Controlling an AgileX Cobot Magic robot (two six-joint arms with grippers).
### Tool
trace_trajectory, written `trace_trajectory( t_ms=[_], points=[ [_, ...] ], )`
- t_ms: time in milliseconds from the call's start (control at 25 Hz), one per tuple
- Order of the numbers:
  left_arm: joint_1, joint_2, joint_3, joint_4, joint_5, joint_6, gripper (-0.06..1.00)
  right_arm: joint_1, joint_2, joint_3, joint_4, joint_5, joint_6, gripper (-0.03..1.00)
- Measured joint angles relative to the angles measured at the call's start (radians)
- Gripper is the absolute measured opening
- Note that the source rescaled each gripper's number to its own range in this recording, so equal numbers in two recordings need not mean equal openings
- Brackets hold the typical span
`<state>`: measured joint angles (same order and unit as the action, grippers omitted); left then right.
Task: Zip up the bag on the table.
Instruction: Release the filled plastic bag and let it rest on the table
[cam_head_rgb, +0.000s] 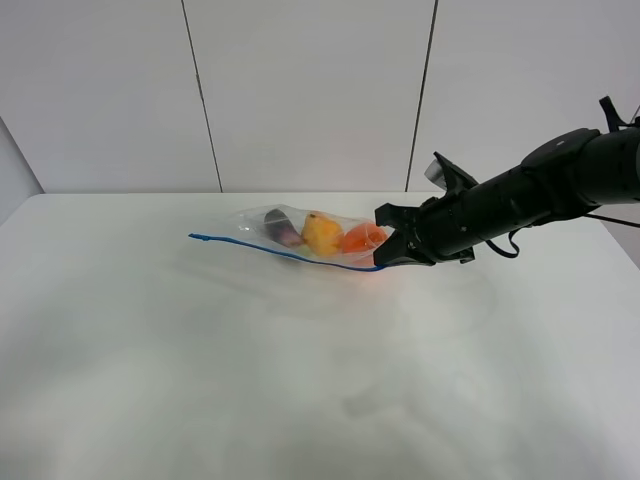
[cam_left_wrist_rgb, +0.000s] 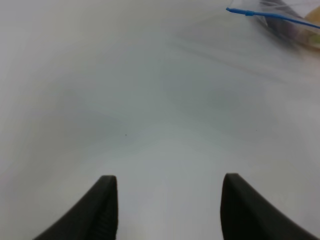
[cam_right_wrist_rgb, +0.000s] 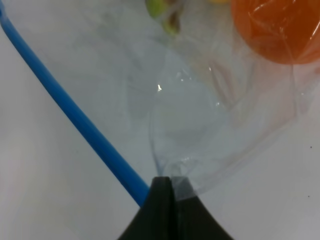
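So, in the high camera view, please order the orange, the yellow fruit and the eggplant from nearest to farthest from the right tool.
1. Orange: at the bag's right end, next to the right tool.
2. Yellow fruit: in the middle of the bag.
3. Eggplant: farthest, toward the bag's left end.

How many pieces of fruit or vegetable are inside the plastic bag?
3, in a row inside the bag: a purple eggplant toward the left, a yellow fruit in the middle, an orange nearest the right gripper. More could be hidden.
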<state>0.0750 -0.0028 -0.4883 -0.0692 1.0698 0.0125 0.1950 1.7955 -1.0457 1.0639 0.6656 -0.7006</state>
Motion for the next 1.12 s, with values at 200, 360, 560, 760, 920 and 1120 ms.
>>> trace_trajectory(
  t_ms=[200, 360, 560, 760, 920, 1120],
  points=[
    [0.000, 0.000, 0.000, 0.000, 0.000, 0.000, 0.66, 0.000, 0.000, 0.000, 0.000, 0.000, 0.000, 0.00],
    [0.000, 0.000, 0.000, 0.000, 0.000, 0.000, 0.66, 0.000, 0.000, 0.000, -0.005, 0.000, 0.000, 0.00],
    [0.000, 0.000, 0.000, 0.000, 0.000, 0.000, 0.66, 0.000, 0.000, 0.000, -0.026, 0.000, 0.000, 0.00],
    [0.000, 0.000, 0.000, 0.000, 0.000, 0.000, 0.66, 0.000, 0.000, 0.000, -0.067, -0.002, 0.000, 0.00],
    [0.000, 0.000, 0.000, 0.000, 0.000, 0.000, 0.66, 0.000, 0.000, 0.000, -0.074, -0.019, 0.000, 0.04],
    [0.000, 0.000, 0.000, 0.000, 0.000, 0.000, 0.66, 0.000, 0.000, 0.000, -0.074, -0.039, 0.000, 0.28]
  ],
)
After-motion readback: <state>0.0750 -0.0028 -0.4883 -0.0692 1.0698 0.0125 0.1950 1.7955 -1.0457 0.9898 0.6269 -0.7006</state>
